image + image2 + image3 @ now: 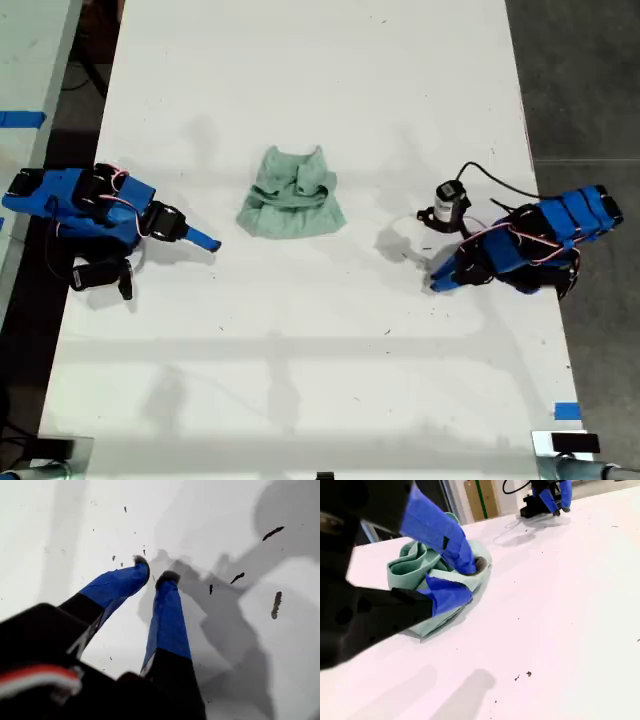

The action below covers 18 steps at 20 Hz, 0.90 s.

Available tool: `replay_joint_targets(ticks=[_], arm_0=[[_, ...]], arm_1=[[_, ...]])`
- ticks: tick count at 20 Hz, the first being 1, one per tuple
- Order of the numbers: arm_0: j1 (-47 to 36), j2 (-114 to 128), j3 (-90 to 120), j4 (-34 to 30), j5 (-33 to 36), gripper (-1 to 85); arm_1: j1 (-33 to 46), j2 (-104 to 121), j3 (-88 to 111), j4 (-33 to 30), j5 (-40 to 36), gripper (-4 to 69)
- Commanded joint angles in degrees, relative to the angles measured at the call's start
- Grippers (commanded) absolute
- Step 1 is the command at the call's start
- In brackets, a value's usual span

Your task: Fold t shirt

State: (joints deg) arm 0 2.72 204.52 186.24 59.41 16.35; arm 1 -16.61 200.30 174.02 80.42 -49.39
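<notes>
The t shirt [290,200] is a small mint-green bundle, crumpled and partly folded over itself, lying on the white table [320,380] a little above the middle of the exterior view. My second gripper [212,243] lies at the exterior view's left, pointing at the shirt's near edge with a short gap to it. In its wrist view the shirt [412,565] shows behind the second gripper [470,580], whose jaws are almost together and hold nothing. My first gripper [435,285], at the exterior view's right, points down at bare table. Its tips [154,570] are nearly touching.
A small black-and-silver device [450,200] with a black cable stands beside the first arm, which also shows far off as the first arm [547,497]. Dark floor borders the table at the exterior view's right edge. Blue tape [567,410] marks its lower right.
</notes>
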Motion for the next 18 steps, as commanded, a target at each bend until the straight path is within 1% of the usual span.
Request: replay_joint_targets(ticks=[1, 18], arm_0=[[0.7, 0.1, 2.3, -1.1, 0.5, 5.2], [0.6, 0.1, 2.3, -1.1, 0.5, 5.2]], arm_1=[[0.4, 0.4, 3.0, -1.7, -0.9, 5.6], [0.4, 0.4, 3.0, -1.7, -0.9, 4.6]])
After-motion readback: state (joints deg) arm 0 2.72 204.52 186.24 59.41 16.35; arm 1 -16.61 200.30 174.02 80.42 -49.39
